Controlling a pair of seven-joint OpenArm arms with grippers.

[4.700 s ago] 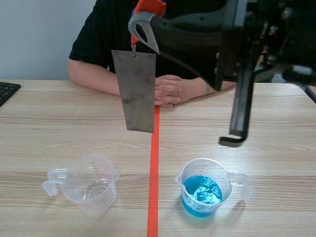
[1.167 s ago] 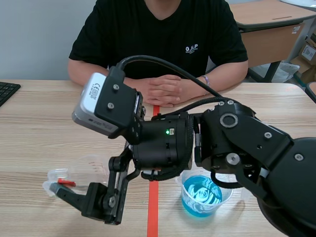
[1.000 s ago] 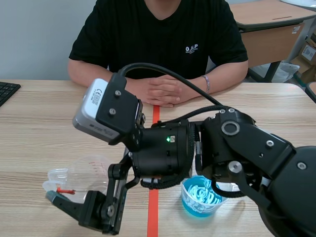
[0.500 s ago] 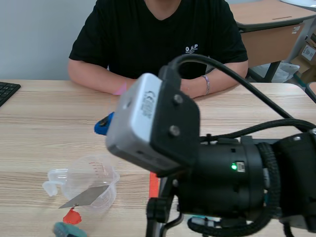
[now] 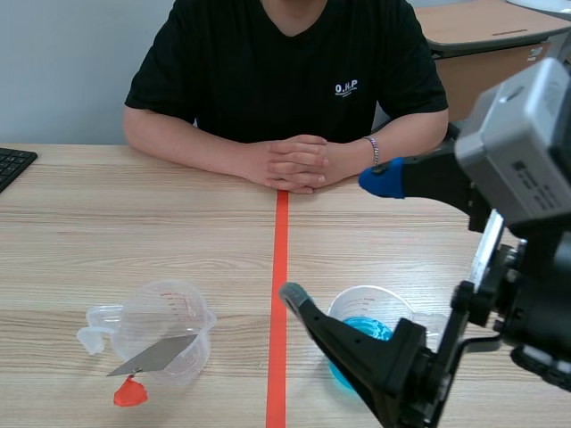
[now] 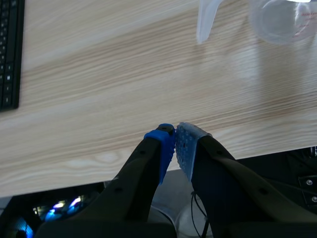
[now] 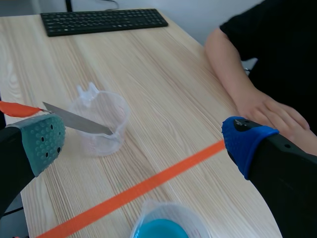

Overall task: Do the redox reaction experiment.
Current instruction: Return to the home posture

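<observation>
The grey metal plate [image 5: 156,355] leans tilted in the empty clear cup [image 5: 168,323], with its orange-red tab [image 5: 129,392] outside the rim. Across the tape line stands a second cup, holding blue liquid [image 5: 375,314]. In the scene view it is partly hidden by the right gripper [image 5: 339,238], whose fingers are spread wide around nothing. The left gripper [image 6: 175,144] has its pads pressed together above the table's [image 5: 134,232] near edge. There are two cups, one plate and one keyboard [image 5: 12,165]. A person's clasped hands [image 5: 294,165] rest beyond.
</observation>
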